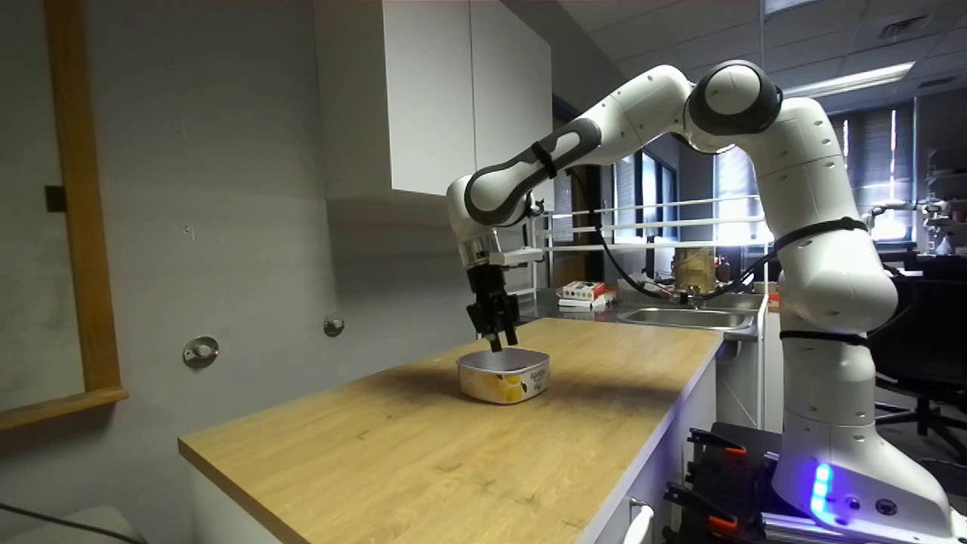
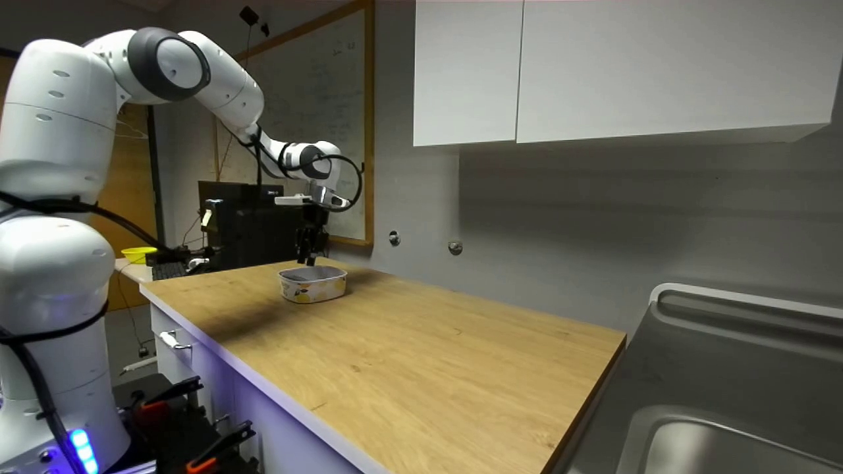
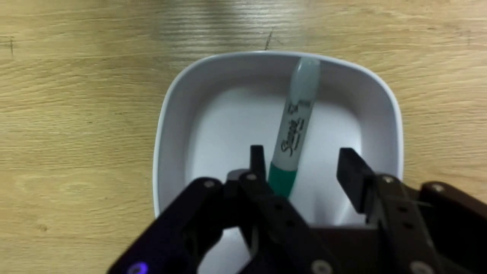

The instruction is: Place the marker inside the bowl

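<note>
Tool (image 3: pixel 303 163): fingers spread, a clear gap between them, tips pointing down over the bowl.
Marker (image 3: pixel 291 133): inside the bowl, lying aslant beneath that gap, grey end up by the rim, green end partly hidden by a finger; whether it touches that finger, cannot tell.
Bowl (image 1: pixel 502 387): upright on the table, rounded-square, pale within, yellow fruit printed outside.
Table (image 1: pixel 423 453): light wood grain with small dark scuffs, shadows across it, front edge tinged violet.
Arm (image 1: pixel 634 109): white, rising from beside the table, bent high at the elbow, forearm sloping down to the wrist; black cable (image 2: pixel 66 206) running along it, blue light (image 1: pixel 821 487) lit at the base.
Wall (image 1: pixel 249 227): grey, with round metal fittings (image 1: pixel 200 352) and white cupboards (image 1: pixel 430 98) in both exterior views.
Sink (image 1: pixel 684 317): past the table's end; in an exterior view, boxes (image 1: pixel 582 293) near it, with windows (image 1: pixel 880 170) behind.
Whiteboard (image 2: pixel 303 125): wood-framed, beyond the arm in an exterior view, which also shows a yellow container (image 2: pixel 137 254).
Wrist view: alone shows the marker's lettering.
</note>
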You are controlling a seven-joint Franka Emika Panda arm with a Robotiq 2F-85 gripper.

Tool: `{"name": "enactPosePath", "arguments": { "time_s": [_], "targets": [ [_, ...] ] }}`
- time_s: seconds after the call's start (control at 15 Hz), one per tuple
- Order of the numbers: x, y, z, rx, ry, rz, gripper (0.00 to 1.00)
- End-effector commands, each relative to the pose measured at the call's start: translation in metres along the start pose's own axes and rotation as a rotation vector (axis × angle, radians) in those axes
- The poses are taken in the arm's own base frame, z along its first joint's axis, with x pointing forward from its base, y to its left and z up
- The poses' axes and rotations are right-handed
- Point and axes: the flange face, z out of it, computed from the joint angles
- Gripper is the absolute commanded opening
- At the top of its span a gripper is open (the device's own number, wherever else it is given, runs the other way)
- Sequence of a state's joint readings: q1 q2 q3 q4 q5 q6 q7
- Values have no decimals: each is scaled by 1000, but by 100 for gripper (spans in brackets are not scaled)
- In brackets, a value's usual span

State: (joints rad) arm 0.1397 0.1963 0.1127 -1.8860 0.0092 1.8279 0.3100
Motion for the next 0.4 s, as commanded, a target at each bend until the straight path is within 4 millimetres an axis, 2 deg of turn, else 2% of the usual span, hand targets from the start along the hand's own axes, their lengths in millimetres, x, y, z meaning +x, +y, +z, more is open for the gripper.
{"name": "enactPosePath", "arguments": {
  "time_s": [0.0,0.13,0.33],
  "targets": [
    [3,-3,-5,-8,-21,-18,85],
    [3,-2,-6,-8,-22,-17,100],
    [1,0,-6,-8,-23,-17,100]
  ]
}}
